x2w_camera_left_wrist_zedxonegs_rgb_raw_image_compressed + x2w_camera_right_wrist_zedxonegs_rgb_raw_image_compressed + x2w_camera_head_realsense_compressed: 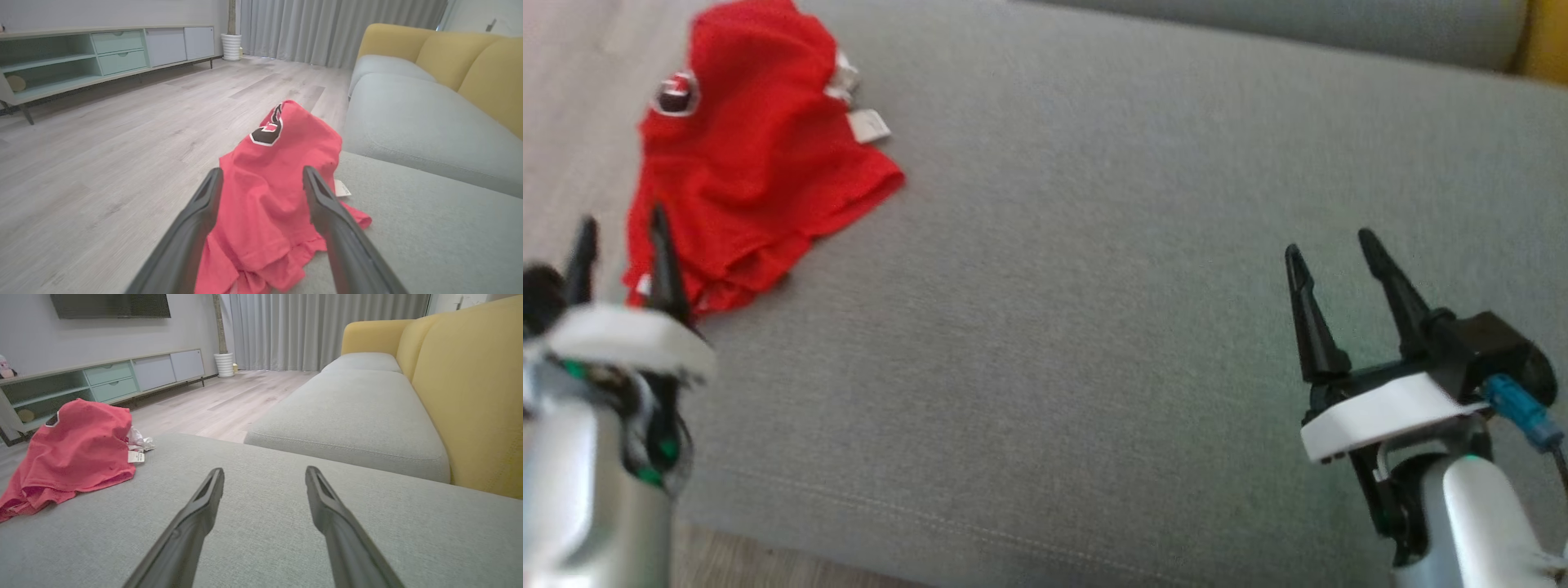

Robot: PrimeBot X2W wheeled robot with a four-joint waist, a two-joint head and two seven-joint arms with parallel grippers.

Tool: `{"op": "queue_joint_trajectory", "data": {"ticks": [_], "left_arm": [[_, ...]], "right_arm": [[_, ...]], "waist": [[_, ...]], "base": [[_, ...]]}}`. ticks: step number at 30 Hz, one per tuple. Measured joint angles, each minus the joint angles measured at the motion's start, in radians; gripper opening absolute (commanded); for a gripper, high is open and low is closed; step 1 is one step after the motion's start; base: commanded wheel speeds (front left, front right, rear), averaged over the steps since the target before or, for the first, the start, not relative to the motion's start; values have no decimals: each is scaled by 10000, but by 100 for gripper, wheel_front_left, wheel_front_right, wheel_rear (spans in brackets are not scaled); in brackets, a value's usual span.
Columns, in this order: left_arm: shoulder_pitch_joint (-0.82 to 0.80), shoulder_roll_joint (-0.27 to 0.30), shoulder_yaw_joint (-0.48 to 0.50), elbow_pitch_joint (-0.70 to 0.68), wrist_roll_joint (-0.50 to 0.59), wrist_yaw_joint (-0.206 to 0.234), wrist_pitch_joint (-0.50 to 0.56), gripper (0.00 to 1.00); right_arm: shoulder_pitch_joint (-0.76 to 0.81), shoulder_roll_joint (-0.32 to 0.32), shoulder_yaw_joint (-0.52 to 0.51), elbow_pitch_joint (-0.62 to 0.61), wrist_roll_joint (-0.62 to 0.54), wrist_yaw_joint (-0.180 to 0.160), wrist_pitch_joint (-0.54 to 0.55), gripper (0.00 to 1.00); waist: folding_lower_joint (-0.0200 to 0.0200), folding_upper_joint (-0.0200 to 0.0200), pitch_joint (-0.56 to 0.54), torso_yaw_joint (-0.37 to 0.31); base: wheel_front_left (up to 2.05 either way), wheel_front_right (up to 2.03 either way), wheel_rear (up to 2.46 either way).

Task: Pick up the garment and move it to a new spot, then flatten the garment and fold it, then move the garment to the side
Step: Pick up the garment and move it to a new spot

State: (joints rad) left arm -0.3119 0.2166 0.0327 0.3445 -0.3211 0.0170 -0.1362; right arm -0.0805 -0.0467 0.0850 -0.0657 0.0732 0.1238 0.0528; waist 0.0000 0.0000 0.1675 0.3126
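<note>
We find the red garment [752,155] bunched in a heap at the edge of the grey seat [1094,343], just ahead of the left claw [623,216]. That claw is released, its fingers spread and holding nothing. The right claw [1328,241] is likewise spread and empty, over bare seat and well apart from the garment.

We judge the cloth light, soft and limp: it should sag and trail when lifted rather than slip. The best hold appears to be the near hem or a raised fold directly before the left claw, pinched deep enough to catch both layers.

A white label [867,125] lies on the garment's side toward the right claw. Nothing stands between either claw and the cloth. Past the left claw the seat ends above a wooden floor [102,163], where the cloth could slide off.
</note>
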Motion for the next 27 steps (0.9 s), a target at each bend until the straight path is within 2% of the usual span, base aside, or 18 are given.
{"op": "queue_joint_trajectory", "data": {"ticks": [6,12,18,25,27], "left_arm": [[-1978,792,161,1716,-165,-291,729,100],[-3784,1572,65,3588,-105,-671,1538,100],[-5199,2266,-221,5141,286,-823,1582,100],[-6310,2635,-614,6669,612,-978,1567,100],[-6482,2694,-746,7053,652,-1103,1563,0]], "right_arm": [[-242,-2,-86,-909,-337,0,393,100],[-436,-13,-125,-1220,-500,2,583,100],[-621,-15,-8,-1350,-591,2,619,100],[-745,-19,25,-1373,-656,2,616,100],[-745,-19,25,-1367,-656,2,604,100]], "waist": [[0,0,940,-475],[1,0,1737,-938],[2,0,2329,-1355],[2,0,2705,-1751],[2,0,2724,-1820]], "base": [[0,0,0],[0,0,0],[0,0,0],[0,0,0],[0,0,0]]}}
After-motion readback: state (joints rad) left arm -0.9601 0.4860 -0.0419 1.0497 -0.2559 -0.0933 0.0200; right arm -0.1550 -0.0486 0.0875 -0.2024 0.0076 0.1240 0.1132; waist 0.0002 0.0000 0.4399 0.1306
